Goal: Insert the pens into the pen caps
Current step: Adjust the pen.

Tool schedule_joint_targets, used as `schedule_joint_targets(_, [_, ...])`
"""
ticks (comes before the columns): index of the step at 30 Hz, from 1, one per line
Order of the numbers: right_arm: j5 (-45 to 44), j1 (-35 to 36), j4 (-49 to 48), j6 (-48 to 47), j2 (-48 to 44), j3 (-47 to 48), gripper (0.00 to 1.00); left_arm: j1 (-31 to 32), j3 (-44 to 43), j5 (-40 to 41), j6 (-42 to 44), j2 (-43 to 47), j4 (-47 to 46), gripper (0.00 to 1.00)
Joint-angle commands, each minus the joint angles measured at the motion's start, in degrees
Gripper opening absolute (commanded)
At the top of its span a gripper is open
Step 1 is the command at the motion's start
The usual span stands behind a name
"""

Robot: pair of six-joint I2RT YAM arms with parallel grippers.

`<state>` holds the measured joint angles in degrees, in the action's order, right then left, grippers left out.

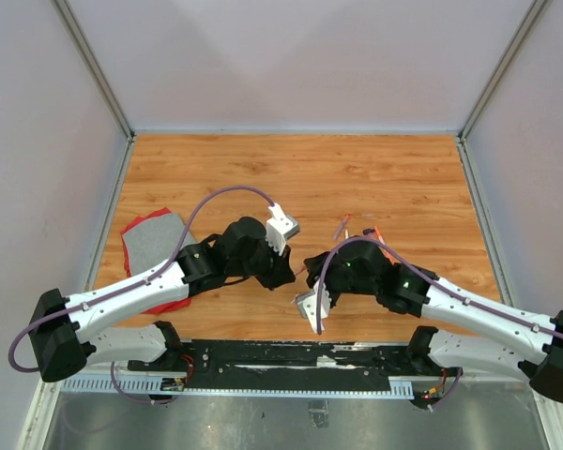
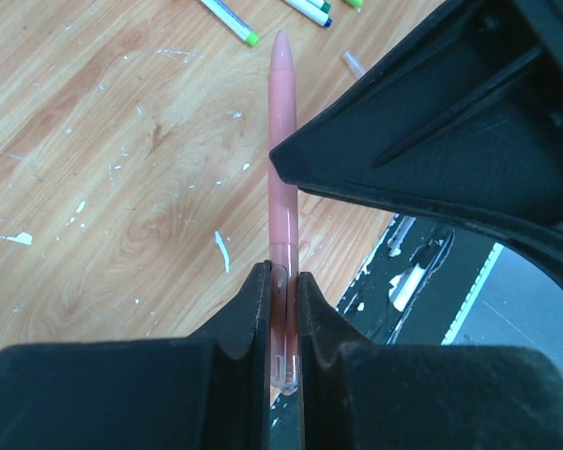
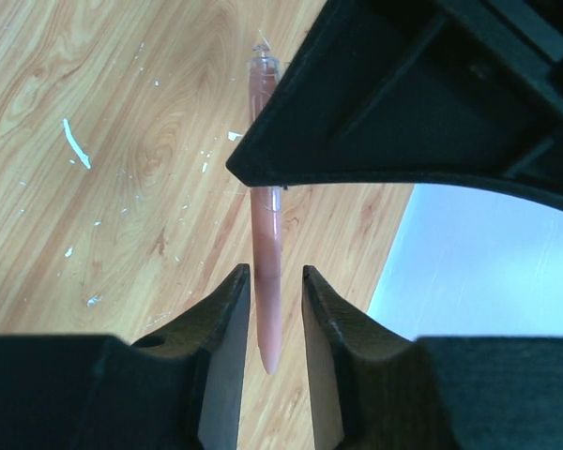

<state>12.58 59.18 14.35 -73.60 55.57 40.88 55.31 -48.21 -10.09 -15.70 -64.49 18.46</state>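
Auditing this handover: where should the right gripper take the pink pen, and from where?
Grip the pink pen on its barrel behind the tapered tip, coming end-on, opposite the left gripper clamping the clear rear end; the straight barrel lies between the right gripper's open fingers.

Pen [image 2: 282, 169] in left tool [image 2: 283, 276], above table [image 2: 122, 187]

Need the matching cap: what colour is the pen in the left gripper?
Pale pink pen, clearest in left wrist view.

Left tool [image 2: 281, 281], right tool [image 3: 275, 277] tip to tip, pink pen [image 2: 283, 141] bridging, loose pens [image 2: 230, 21] beyond, open boards [image 2: 122, 187] leftward
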Motion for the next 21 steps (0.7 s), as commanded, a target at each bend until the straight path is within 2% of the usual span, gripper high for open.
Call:
schedule_joint_targets(1, [-0.52, 1.66, -2.08, -1.08, -3.05, -0.97, 0.33, 0.50, -0.52, 1.99, -0.43, 1.24, -0.71, 0.01])
schedule_joint_targets(6, [-0.34, 1.69, -5.78, 2.90, -7.42, -3.48, 0.47, 0.50, 0.35, 5.10, -1.60, 2.88, -1.24, 0.00])
schedule_joint_targets(10, [-1.82, 1.64, -11.22, 12.73, -11.75, -6.31, 0.54, 0.50, 1.51, 8.09, -2.82, 4.82, -2.44, 0.01])
schedule_joint_targets(14, [-8.17, 1.64, -17.49, 28.35, -15.45, -9.38, 0.60, 0.50, 3.15, 11.31, -3.91, 7.01, -4.40, 0.01])
schedule_joint_targets(17, [-14.21, 1.69, -21.38, 43.59, -17.86, -10.81, 0.66, 0.48, 4.49, 12.70, -4.67, 8.50, -5.96, 0.00])
schedule_joint_targets(19, [-19.51, 1.64, -21.06, 53.70, -18.69, -10.50, 0.73, 0.50, 5.45, 13.59, -5.33, 9.49, -7.01, 0.01])
schedule_joint_targets(21, [-24.22, 1.64, -19.43, 62.25, -18.87, -10.00, 0.74, 0.50, 6.24, 14.30, -5.78, 10.25, -7.96, 0.01])
